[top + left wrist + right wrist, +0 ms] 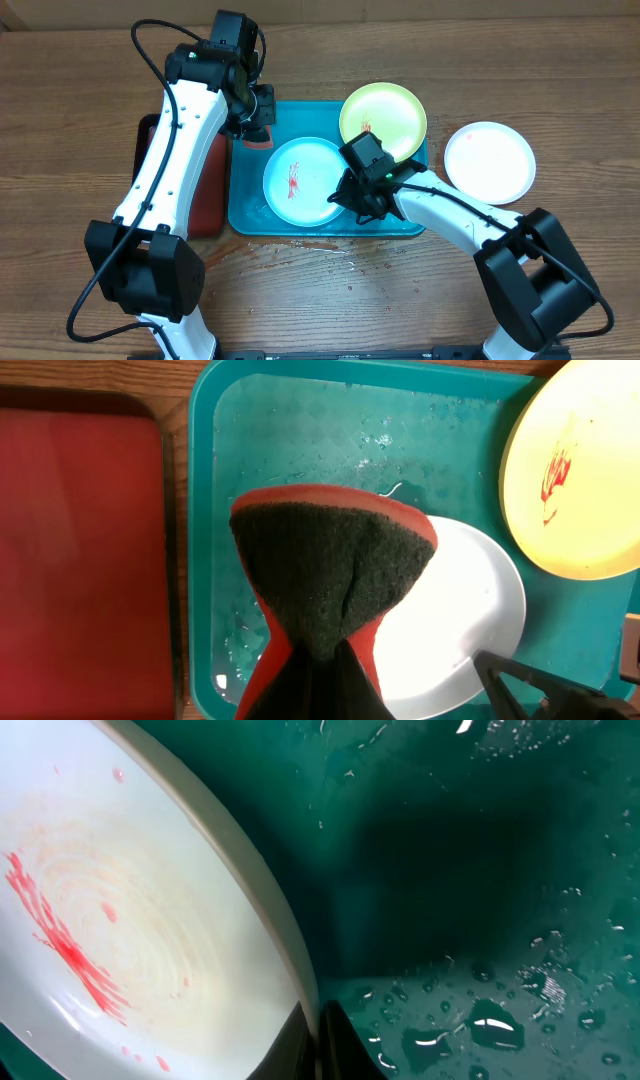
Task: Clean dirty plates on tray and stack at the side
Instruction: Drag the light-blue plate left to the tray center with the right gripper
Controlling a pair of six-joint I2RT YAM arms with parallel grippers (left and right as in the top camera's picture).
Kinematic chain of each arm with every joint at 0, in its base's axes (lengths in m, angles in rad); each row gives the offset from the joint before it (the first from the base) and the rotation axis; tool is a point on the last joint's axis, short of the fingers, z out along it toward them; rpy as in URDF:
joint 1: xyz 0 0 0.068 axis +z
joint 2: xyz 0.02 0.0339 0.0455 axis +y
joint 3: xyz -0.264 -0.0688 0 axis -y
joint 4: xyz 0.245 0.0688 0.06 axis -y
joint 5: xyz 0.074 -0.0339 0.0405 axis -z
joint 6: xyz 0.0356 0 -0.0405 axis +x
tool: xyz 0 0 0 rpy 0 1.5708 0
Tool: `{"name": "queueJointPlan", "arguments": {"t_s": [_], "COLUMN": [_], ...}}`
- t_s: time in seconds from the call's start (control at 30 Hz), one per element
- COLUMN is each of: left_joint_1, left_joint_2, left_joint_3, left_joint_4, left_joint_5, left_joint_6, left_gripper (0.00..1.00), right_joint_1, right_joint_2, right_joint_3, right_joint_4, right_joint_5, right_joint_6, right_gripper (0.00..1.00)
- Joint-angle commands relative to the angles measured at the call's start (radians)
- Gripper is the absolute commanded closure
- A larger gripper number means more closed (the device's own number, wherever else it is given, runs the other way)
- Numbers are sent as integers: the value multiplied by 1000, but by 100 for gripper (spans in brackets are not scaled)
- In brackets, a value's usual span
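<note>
The light blue rimmed plate lies in the turquoise tray with a red smear on it. My right gripper is shut on its right rim; the right wrist view shows both fingers pinching the rim of the smeared plate. The yellow-green plate, also smeared red, rests on the tray's far right corner. The white plate sits on the table to the right of the tray. My left gripper is shut on a red sponge with a dark scouring face, held above the tray's far left part.
A dark red, black-rimmed tray lies left of the turquoise tray, partly under my left arm, and shows in the left wrist view. The turquoise tray floor is wet with water drops. Drops also lie on the table in front of the tray.
</note>
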Motion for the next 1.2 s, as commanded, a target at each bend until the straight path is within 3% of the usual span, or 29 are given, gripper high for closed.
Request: {"name": "queueJointPlan", "arguments": {"t_s": [0.0,0.07,0.2,0.43,0.63,1.03,1.17], "left_joint_1": [-6,-6,-6,-6,-6,-6,-6], "left_joint_2": [5,5,5,5,5,8,20], "left_joint_3": [26,26,26,26,26,26,25], "left_joint_4": [4,3,4,4,9,11,10], "left_joint_5": [-7,-7,-7,-7,-7,-7,-7], "left_joint_6": [0,1,0,0,0,0,0], "left_gripper": [96,96,96,96,96,96,96], "right_joint_1": [5,5,5,-50,-63,-60,-60], "right_joint_2": [24,28,29,29,43,111,111], "right_joint_3": [22,22,22,23,23,23,23], "right_joint_4": [30,33,27,39,138,142,143], "right_joint_5": [-21,-43,-47,-31,-24,-32,-47], "right_joint_6": [10,-18,-112,-233,-351,-239,-239], "right_gripper": [96,95,77,66,64,65,74]}}
